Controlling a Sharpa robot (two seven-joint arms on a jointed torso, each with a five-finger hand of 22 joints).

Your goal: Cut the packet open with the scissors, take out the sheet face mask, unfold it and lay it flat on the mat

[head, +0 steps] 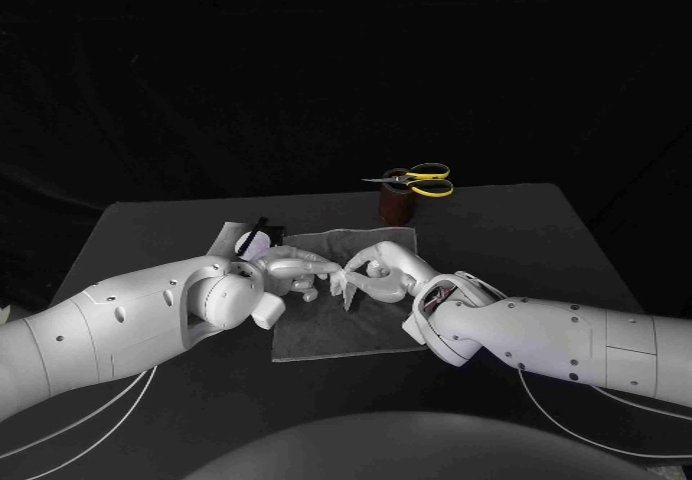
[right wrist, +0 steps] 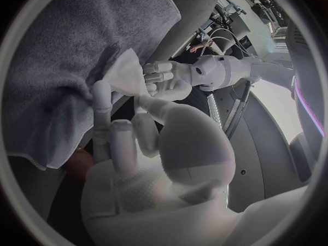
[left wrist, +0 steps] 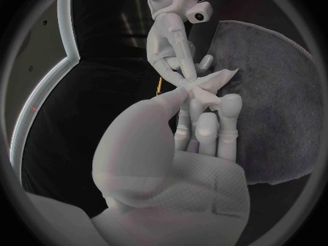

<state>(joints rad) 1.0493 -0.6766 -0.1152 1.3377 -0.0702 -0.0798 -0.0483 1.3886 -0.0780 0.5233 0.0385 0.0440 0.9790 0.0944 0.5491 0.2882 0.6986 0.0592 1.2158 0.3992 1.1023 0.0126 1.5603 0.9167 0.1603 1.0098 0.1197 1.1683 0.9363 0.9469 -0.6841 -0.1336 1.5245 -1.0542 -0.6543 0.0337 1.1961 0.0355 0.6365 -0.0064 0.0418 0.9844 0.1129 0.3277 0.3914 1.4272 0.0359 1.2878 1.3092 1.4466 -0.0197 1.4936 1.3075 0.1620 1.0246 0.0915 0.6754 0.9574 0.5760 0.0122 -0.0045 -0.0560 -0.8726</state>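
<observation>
Over the grey mat (head: pixel 339 335) my left hand (head: pixel 296 272) and right hand (head: pixel 381 272) meet fingertip to fingertip. Between them both pinch the white sheet mask (head: pixel 348 282), still folded small. In the left wrist view the mask (left wrist: pixel 213 84) hangs between my left hand (left wrist: pixel 199 127) and the right hand (left wrist: pixel 171 46), above the mat (left wrist: pixel 280 98). The right wrist view shows the mask (right wrist: pixel 127 74) held by my right hand (right wrist: pixel 126 134) and the left hand (right wrist: pixel 171 81) over the mat (right wrist: pixel 62 49). The cut packet (head: pixel 241 240) lies at the mat's far left corner.
The yellow-handled scissors (head: pixel 418 180) lie across the top of a brown holder (head: pixel 398 205) at the table's far edge, behind the mat. Bare black table (head: pixel 548 240) lies to the right of the mat and in front of it.
</observation>
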